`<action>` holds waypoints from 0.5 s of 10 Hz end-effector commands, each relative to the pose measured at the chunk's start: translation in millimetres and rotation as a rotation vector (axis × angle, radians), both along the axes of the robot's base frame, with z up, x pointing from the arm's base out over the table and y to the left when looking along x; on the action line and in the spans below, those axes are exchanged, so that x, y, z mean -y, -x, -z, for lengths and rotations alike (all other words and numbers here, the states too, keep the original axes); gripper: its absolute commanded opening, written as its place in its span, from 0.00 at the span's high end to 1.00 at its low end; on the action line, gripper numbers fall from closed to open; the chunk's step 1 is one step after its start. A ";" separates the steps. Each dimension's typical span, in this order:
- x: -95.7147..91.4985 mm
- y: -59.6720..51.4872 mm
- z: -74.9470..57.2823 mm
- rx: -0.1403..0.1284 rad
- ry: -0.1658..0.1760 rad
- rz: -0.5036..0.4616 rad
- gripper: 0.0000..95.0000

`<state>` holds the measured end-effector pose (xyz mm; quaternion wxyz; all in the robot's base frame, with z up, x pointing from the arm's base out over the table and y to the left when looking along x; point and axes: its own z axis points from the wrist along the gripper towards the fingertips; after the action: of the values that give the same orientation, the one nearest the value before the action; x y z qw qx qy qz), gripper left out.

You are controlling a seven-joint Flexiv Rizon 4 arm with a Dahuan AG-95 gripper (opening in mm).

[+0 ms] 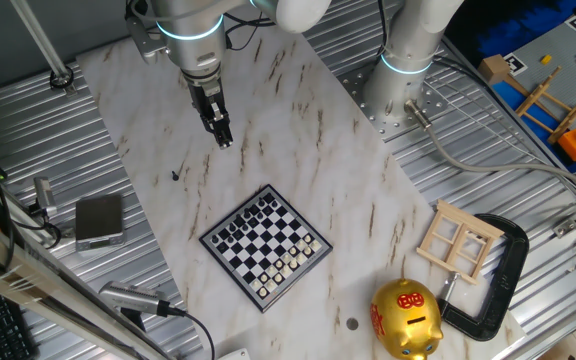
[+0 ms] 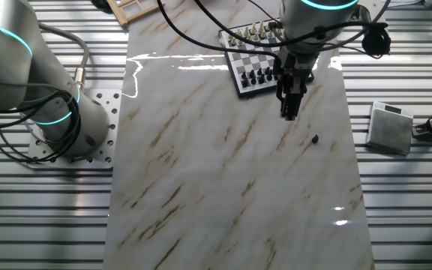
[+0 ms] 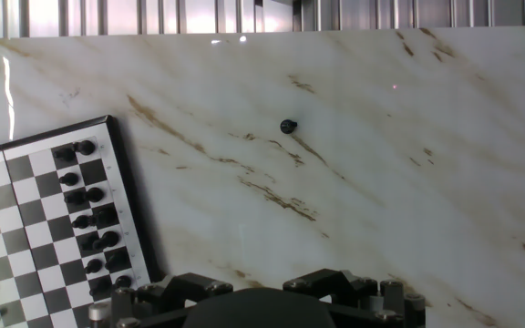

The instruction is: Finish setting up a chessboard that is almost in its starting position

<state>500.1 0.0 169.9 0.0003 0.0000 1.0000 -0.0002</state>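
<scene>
The chessboard (image 1: 265, 248) sits on the marble tabletop with black and white pieces along two opposite sides. It also shows in the other fixed view (image 2: 265, 56) and at the left of the hand view (image 3: 44, 228). A single small black piece (image 1: 175, 174) lies loose on the marble, apart from the board; it shows in the other fixed view (image 2: 315, 139) and in the hand view (image 3: 287, 126). My gripper (image 1: 224, 140) hangs above the marble between the board and the loose piece (image 2: 289, 114). Its fingers are wide open and hold nothing. The hand view shows its spread fingers at the bottom edge.
A pale wooden frame (image 1: 458, 240), a black clamp (image 1: 503, 275) and a golden piggy bank (image 1: 405, 318) lie to the right of the board. A grey box (image 1: 99, 220) sits off the marble at the left. The arm's base (image 1: 408, 70) stands at the back.
</scene>
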 end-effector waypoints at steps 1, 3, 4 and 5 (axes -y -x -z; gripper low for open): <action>0.0 0.2 0.0 0.015 -0.027 -0.149 1.00; 0.0 0.2 0.0 0.009 -0.013 -0.146 1.00; 0.0 0.3 0.0 0.008 -0.012 -0.141 1.00; 0.0 0.3 0.0 0.009 -0.012 -0.134 1.00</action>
<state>499.9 -0.2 169.9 0.0038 -0.0564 0.9984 0.0052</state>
